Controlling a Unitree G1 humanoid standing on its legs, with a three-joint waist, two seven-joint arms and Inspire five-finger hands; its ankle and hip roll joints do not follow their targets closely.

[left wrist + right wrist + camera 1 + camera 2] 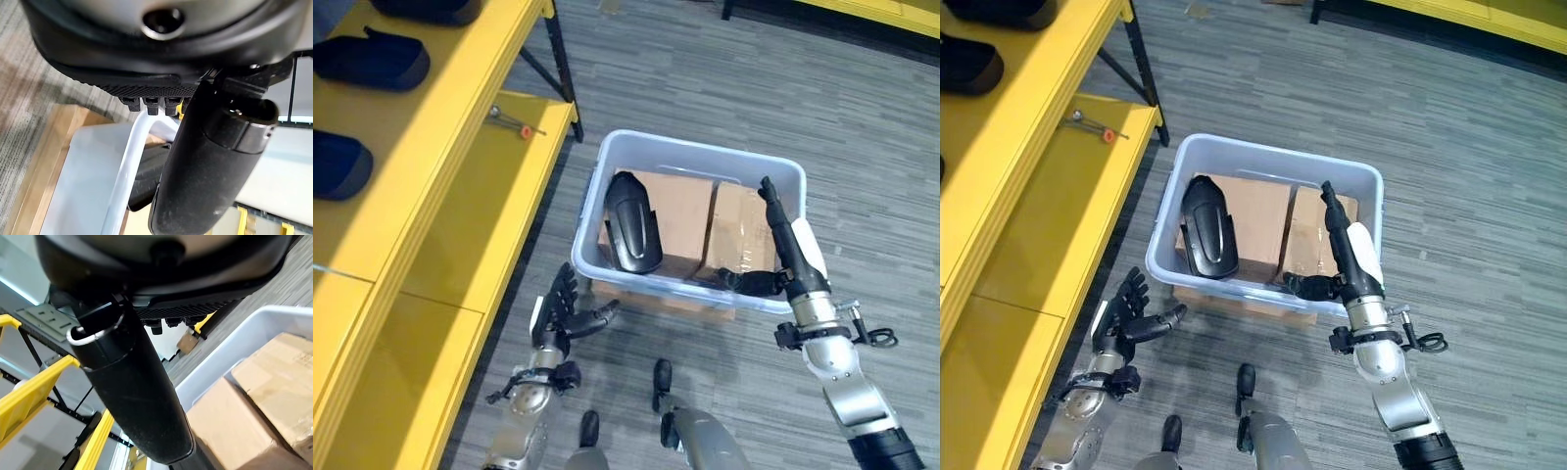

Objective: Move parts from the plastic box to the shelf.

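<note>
A pale plastic box stands on the floor, holding two cardboard boxes. A black curved part lies on the left cardboard box. The yellow shelf runs along the left, with dark parts on its upper level. My left hand hovers open, fingers spread, just outside the box's near left corner; its thumb points toward the box rim. My right hand reaches over the box's right side with straight fingers, holding nothing, thumb above the cardboard.
A small tool with a red tip lies on the shelf's lower level. A flat brown board sticks out under the box's near side. Grey carpet surrounds the box to the right and beyond.
</note>
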